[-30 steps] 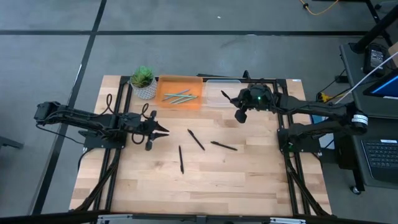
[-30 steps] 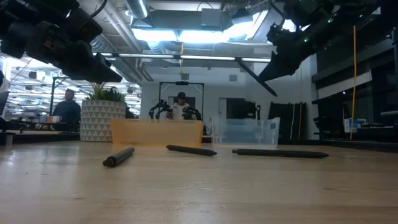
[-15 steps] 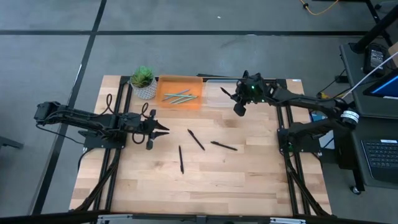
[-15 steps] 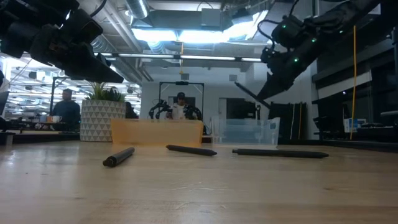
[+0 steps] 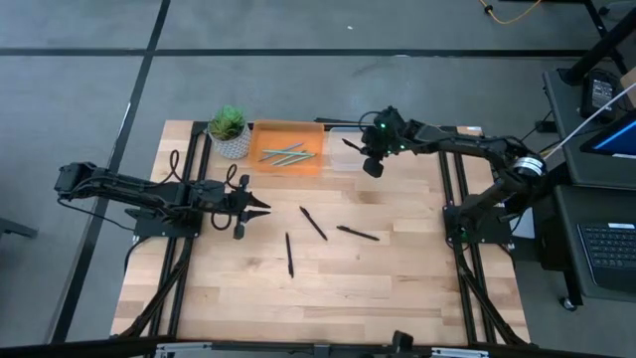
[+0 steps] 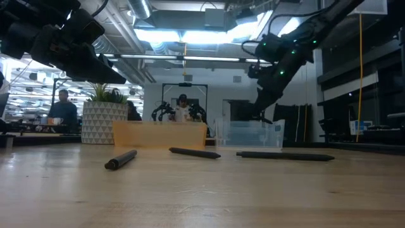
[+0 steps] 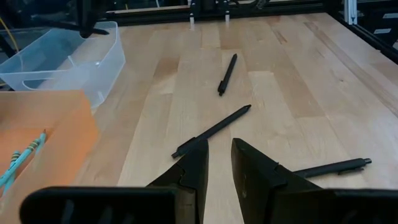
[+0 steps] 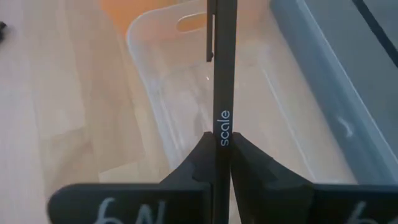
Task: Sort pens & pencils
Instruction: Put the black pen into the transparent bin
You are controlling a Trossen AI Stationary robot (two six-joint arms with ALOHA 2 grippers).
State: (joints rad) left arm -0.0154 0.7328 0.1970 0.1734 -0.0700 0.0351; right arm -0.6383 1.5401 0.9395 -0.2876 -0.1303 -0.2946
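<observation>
The black pen point(image 8: 224, 74), light, stiff and probably slick, best pinched near mid-length, is clamped in the right end effector point(image 5: 369, 159), which has swung from the surface's 2 o'clock toward 12 o'clock over the clear bin point(image 8: 186, 93); the left end effector point(image 5: 253, 209) idles, slightly parted.

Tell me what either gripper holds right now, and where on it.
The right gripper pinches a black pen partway along its barrel, over the clear bin. The left gripper holds nothing.
</observation>
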